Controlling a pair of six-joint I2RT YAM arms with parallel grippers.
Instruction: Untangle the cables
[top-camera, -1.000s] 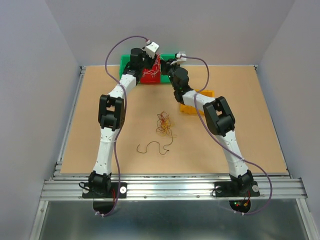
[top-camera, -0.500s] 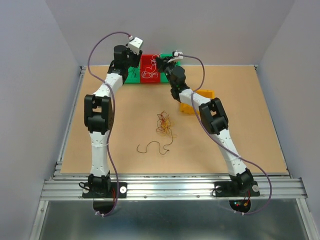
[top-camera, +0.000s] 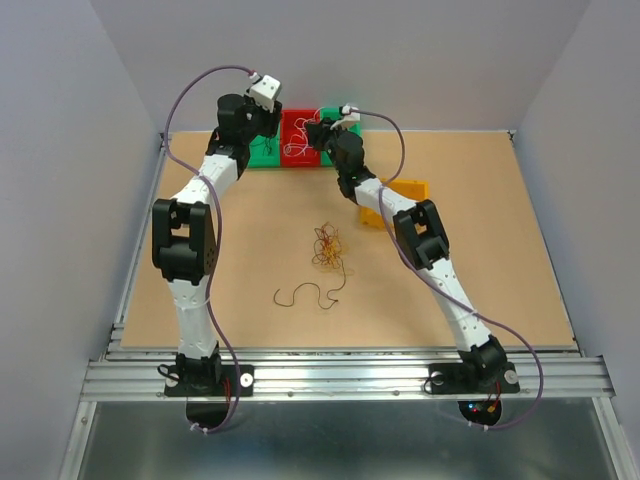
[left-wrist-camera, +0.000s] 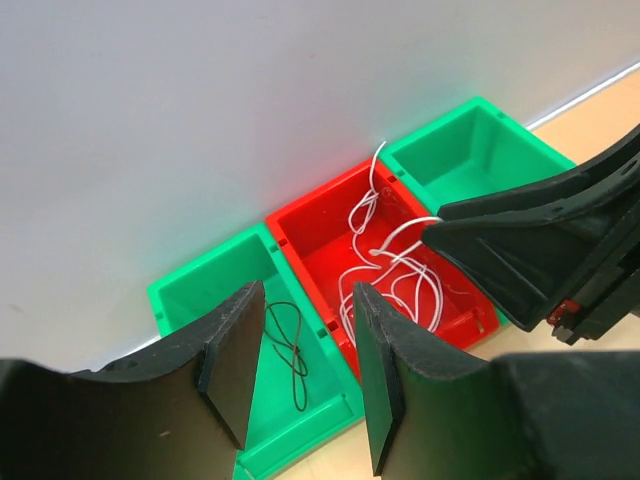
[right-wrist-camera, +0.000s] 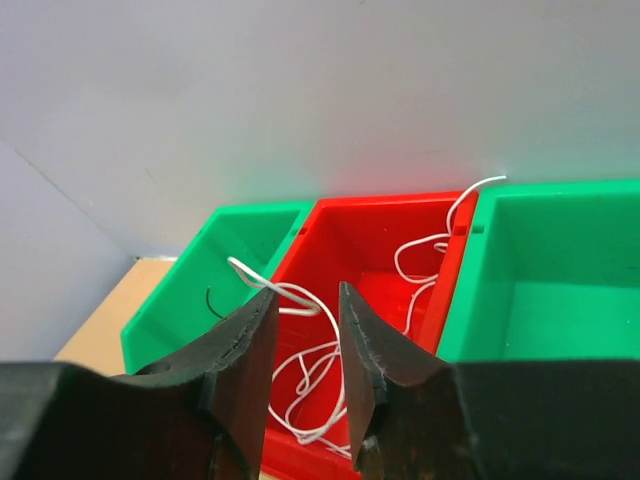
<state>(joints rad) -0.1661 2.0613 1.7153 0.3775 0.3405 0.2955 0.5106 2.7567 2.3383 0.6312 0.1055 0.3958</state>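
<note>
Bench, far edge: your right pincer, slightly parted, straddles a white cable over the red bin; left pincer half-open, empty. Centre: the tangle looks hair-light, springy; pinch a free end.

Inspection found two green plastic bins, one red plastic bin, one tangled multicoloured wire bundle and two separate dark wires.

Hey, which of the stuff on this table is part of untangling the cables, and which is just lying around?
Job: tangled bundle; loose dark cable; white wires in red bin; dark wire in left green bin.
Just there: yellow bin; purple arm cables.
</note>
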